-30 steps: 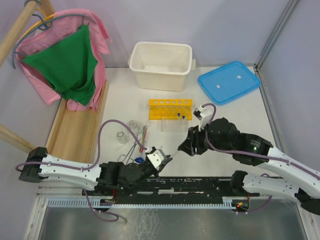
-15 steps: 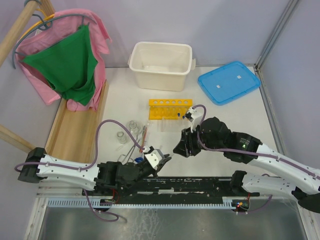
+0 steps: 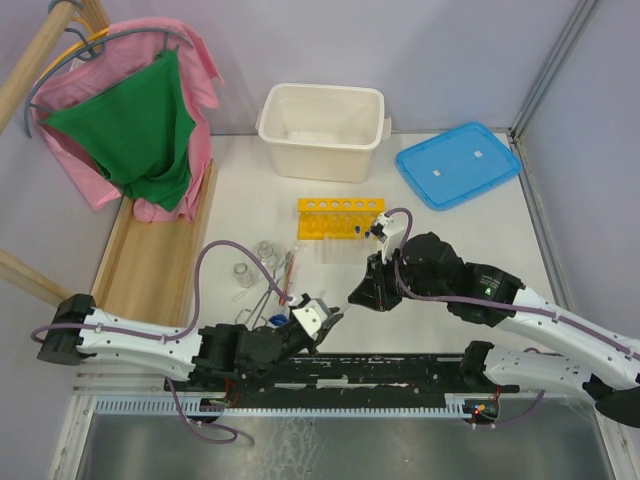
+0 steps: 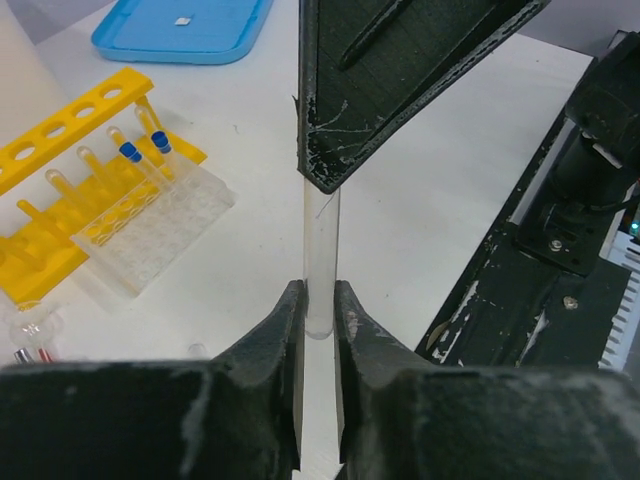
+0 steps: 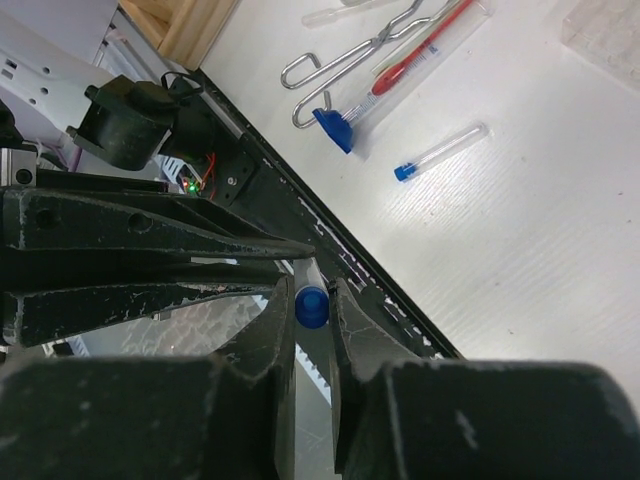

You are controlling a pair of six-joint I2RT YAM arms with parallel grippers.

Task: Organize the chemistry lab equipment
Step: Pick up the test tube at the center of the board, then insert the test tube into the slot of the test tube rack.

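Note:
A clear tube [image 4: 320, 255] with a blue cap [image 5: 312, 307] is held in the air between my two grippers, high over the table's front. My left gripper [image 4: 318, 300] is shut on the tube's round bottom end. My right gripper [image 5: 312, 292] is shut on the capped end, its fingers against the cap. In the top view the left gripper [image 3: 328, 318] and right gripper [image 3: 356, 297] meet tip to tip. The yellow rack [image 3: 340, 218] stands behind them with two blue-capped tubes [image 4: 130, 152] in it. Another tube [image 5: 440, 152], metal tongs [image 5: 350, 55] and the red rod [image 5: 420, 45] lie on the table. Small flasks [image 3: 243, 273] stand at the left.
A clear plastic block [image 3: 345, 252] lies in front of the rack. The white tub [image 3: 322, 130] and blue lid [image 3: 458, 165] sit at the back. A wooden tray [image 3: 155, 260] and hanging pink and green clothes [image 3: 140, 130] fill the left side.
My right gripper moved left to the tip of the left gripper and closed on the tube's blue cap. The left arm stayed nearly still, holding the tube.

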